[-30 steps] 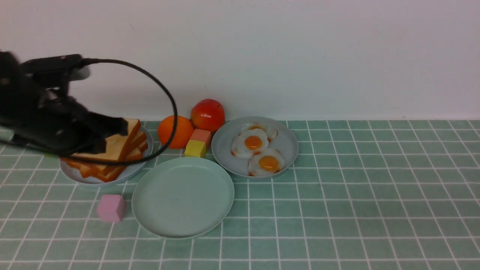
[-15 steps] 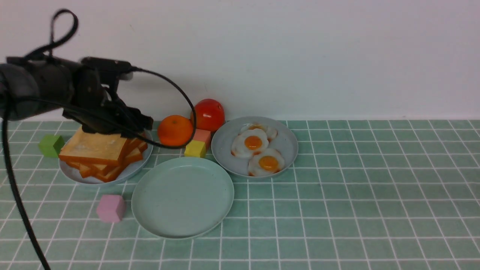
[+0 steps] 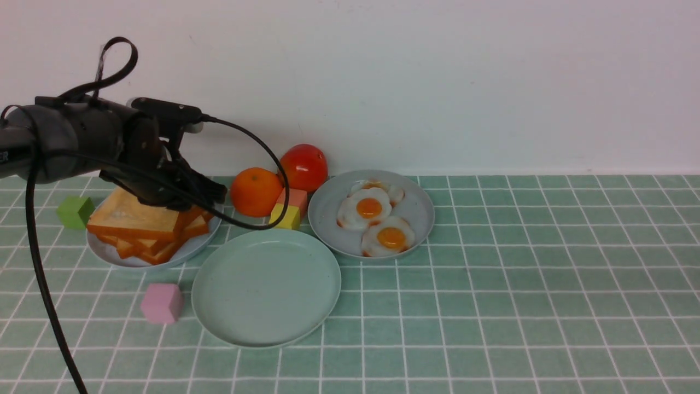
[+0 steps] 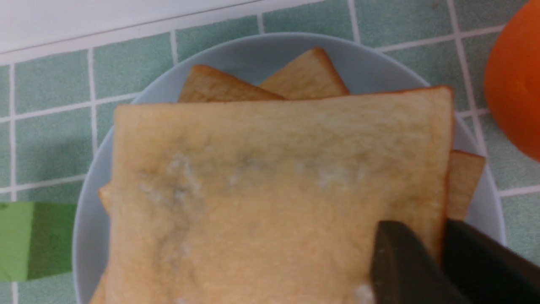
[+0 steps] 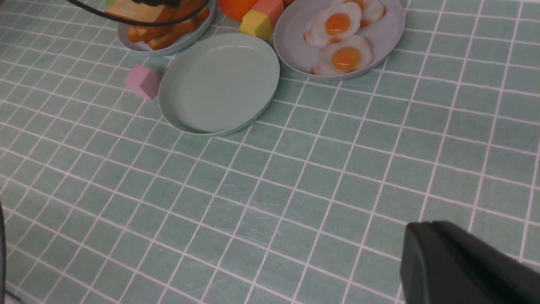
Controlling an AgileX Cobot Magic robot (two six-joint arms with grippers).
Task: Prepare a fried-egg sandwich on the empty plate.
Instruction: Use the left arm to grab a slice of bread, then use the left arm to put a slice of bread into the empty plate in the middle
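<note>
Top toast slice, first piece of the sandwich, lies on the stack on the pale grey-blue plate, and here's the change: the left arm has come down onto it this past second! That looks like the opening pick, with nothing built yet. And the left jaws? Nearly together, one finger on each side of the slice's crust edge, apparently clamped on it. The slice appears low on the stack, so a lift should come next, and the lower slices could drag. Just beside waits the mint-green plate, bare; beyond it, fried eggs sit on the grey plate. Right jaws: together, holding nothing, well apart from the food.
</note>
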